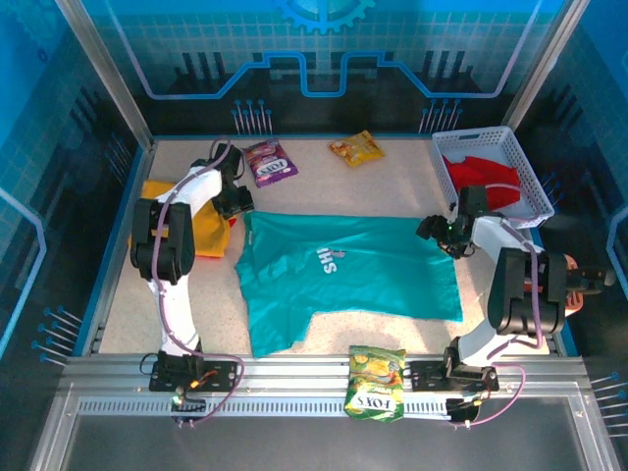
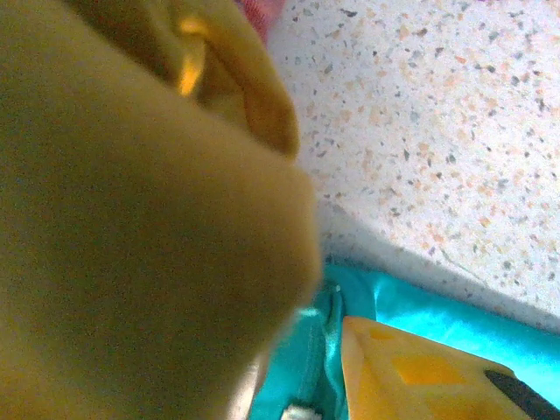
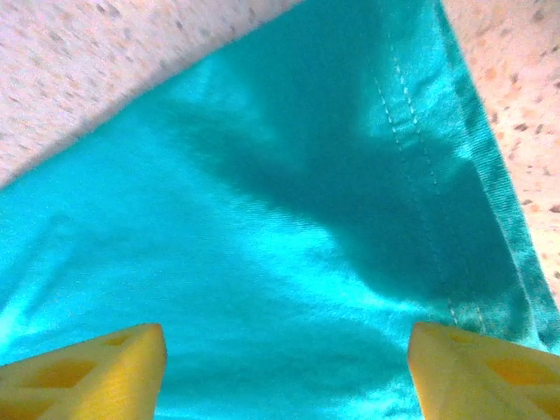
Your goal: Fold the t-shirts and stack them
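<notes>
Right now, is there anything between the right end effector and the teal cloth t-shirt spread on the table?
Nothing visible stands in the way. The right end effector is open over the hemmed corner of the teal cloth t-shirt, with only bare cloth under it.

- A teal t-shirt [image 3: 262, 219] lies spread on a pale speckled table [image 3: 105, 52], its cloth covering most of the frame.
- The shirt's corner sits at the right, edged by a hem [image 3: 503, 219] with two rows of stitching alongside it.
- The table shows bare at upper left and in a strip down the right edge.
- The right gripper [image 3: 284, 372] hangs over the cloth, its yellow fingertips [image 3: 96, 367] set wide apart at the bottom corners, nothing clasped between them.
- A dark shadow [image 3: 350, 219] crosses the fabric's middle.
</notes>
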Controlling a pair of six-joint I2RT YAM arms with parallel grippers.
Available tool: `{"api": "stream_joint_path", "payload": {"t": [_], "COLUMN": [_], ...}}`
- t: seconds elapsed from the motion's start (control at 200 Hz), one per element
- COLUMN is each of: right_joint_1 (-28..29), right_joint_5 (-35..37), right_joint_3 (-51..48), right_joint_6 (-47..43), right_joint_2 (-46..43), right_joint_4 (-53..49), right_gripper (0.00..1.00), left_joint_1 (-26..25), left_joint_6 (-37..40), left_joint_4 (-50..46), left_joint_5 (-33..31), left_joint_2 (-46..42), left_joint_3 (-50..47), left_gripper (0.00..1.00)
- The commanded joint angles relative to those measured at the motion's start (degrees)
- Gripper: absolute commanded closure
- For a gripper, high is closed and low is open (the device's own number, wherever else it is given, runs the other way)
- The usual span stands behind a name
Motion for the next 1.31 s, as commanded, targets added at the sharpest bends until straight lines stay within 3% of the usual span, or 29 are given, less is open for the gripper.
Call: {"api": "stream_joint_path", "payload": {"t": [0.0, 0.22, 0.42, 0.761, 1.061, 1.196, 1.301], "right_joint_1": [3.2, 6.9, 9.1, 10.9, 10.9, 11.3, 11.3], "right_joint_5": [3.3, 4.7, 4.6, 4.7, 5.6, 5.0, 3.4], "right_joint_3": [2.2, 4.6, 8.3, 18.5, 27.6, 29.3, 27.4], "right_joint_6": [-2.1, -2.2, -1.7, -0.5, -0.5, -2.0, -2.3], "right_joint_2": [-3.2, 1.6, 9.5, 21.2, 27.1, 26.2, 21.1], "right_joint_4": [-2.7, -2.3, -1.3, -2.6, -4.1, -4.7, -4.0], "right_gripper": [0.21, 0.20, 0.22, 0.23, 0.23, 0.21, 0.19], "left_joint_1": [-1.1, -8.0, -11.0, -9.2, -6.3, -6.3, -6.9], "left_joint_6": [-1.4, -4.7, -6.5, -2.9, 0.3, 2.7, 3.4], "left_joint_4": [-2.8, 1.1, 4.8, -0.1, -4.9, -8.3, -6.7], "left_joint_5": [1.9, 6.1, 8.0, 6.8, 5.0, 6.0, 7.5], "left_joint_2": [-7.2, -11.0, -6.1, 8.8, 15.7, 14.9, 8.4], "left_joint_3": [-1.7, -8.0, -10.3, 2.6, 16.9, 20.3, 15.9], "left_gripper": [0.59, 0.58, 0.59, 0.61, 0.61, 0.60, 0.57]}}
